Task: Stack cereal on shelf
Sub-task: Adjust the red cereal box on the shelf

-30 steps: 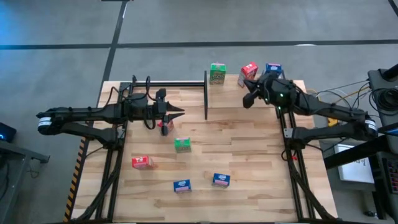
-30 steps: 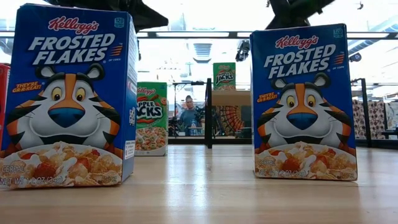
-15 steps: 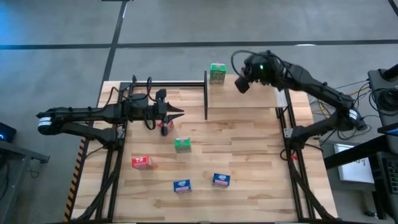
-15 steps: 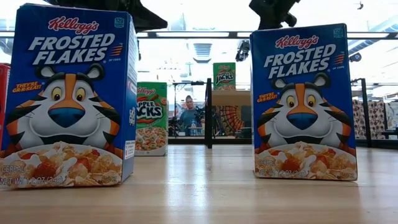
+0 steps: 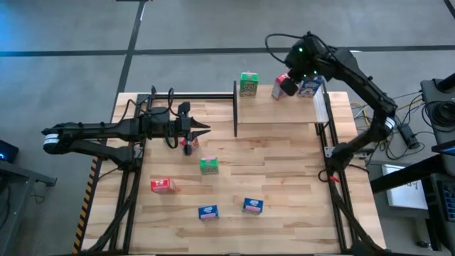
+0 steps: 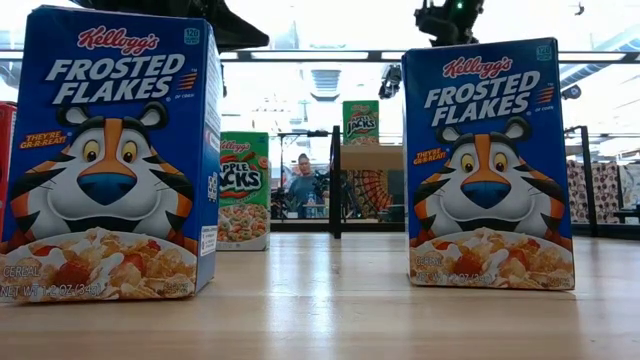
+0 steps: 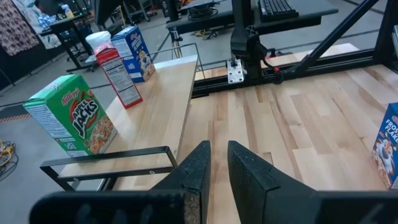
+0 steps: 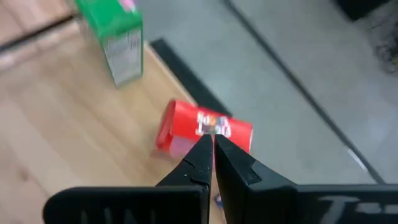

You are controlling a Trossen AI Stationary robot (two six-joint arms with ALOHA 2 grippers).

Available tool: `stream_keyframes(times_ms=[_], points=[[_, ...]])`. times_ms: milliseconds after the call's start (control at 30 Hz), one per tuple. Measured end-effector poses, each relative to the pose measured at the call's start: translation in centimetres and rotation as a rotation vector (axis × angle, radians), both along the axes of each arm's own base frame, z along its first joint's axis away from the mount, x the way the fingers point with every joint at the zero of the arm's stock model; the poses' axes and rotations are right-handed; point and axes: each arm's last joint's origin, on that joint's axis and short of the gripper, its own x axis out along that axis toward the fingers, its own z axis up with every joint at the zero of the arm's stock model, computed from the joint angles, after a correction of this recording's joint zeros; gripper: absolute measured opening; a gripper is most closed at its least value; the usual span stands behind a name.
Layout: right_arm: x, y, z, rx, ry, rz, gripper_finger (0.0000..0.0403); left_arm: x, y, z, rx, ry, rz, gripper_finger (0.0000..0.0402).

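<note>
- Front of table: two blue cereal boxes (image 5: 207, 212) (image 5: 252, 205) stand apart near the front edge, with a red box (image 5: 161, 185) off to their left.
- Mid-table: one green box (image 5: 208, 166) stands alone. A second red box (image 5: 188, 145) sits just beneath the left gripper's tips; contact cannot be confirmed.
- Left gripper (image 5: 205, 129): held over mid-table, pointing toward the shelf post. Fingers nearly together with a narrow gap, nothing between them in its wrist view.
- Shelf (image 5: 270, 107): light-wood panel at the table's far right. Along its far edge stand a green box (image 5: 249, 84), a red box (image 5: 281, 84) and a blue box (image 5: 310, 87).
- Right gripper (image 5: 290, 87): raised over the shelf's far edge, above the red box there. Fingers closed, holding nothing.
</note>
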Motion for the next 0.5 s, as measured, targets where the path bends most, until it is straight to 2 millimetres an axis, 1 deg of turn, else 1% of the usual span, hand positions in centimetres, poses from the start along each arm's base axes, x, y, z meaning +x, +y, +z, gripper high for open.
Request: stream_keyframes(times_ms=[67,200,300,400,500], points=[[-0.1,-0.7,-0.3,0.031,0.019,0.035,0.0009,0.0,0.0,0.0,0.0,0.0,0.0,0.0038],[0.0,-1.9,-0.6,0.033,0.09,0.09,0.0009,0.0,0.0,0.0,0.0,0.0,0.0,0.0038],[0.5,-2.5,-0.8,0.02,0.136,0.145,0.0009,0.0,0.0,0.0,0.0,0.001,0.0,0.0038],[1.0,-3.0,-0.8,-0.014,0.195,0.239,0.0009,0.0,0.0,0.0,0.0,0.003,0.0,0.0038],[1.4,-3.5,-0.5,-0.058,0.234,0.261,0.0009,0.0,0.0,-0.1,-0.001,0.007,0.0,0.0038]])
